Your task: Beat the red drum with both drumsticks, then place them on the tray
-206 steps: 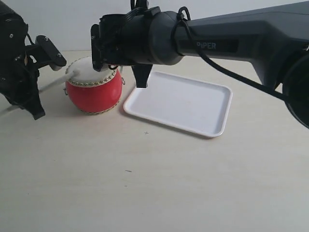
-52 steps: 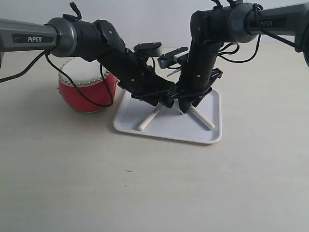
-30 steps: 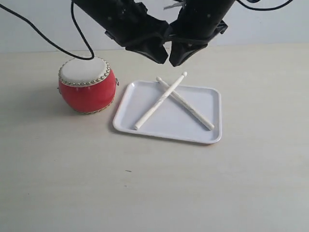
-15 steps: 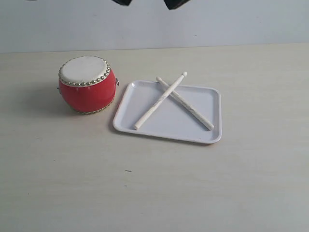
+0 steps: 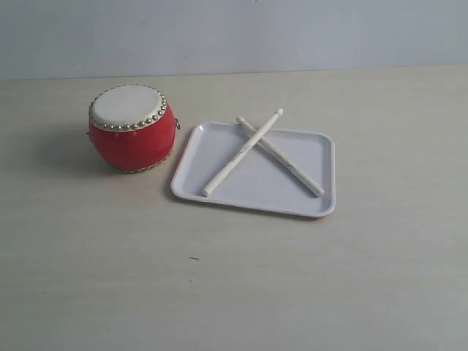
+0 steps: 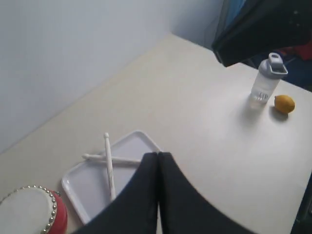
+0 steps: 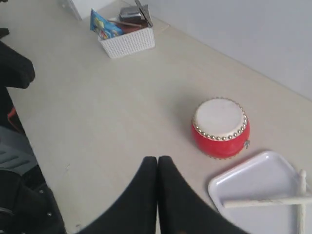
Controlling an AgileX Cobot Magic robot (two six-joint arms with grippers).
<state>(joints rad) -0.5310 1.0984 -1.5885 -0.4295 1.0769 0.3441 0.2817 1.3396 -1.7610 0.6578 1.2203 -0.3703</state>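
The left fingers (image 6: 147,178) are pressed together with nothing between them. The right fingers (image 7: 146,183) are likewise closed and empty, and both hang high above the pale surface (image 5: 219,292). Below, the two thin, pale wooden drumsticks (image 5: 231,163) lie crossed in the flat white plastic tray (image 5: 272,191). The squat, glossy red drum (image 5: 133,137) with a cream skin stands just beside the tray. The sticks look light, stiff and smooth, and apt to roll. A hold near mid-shaft, away from the crossing, would probably be steadiest.
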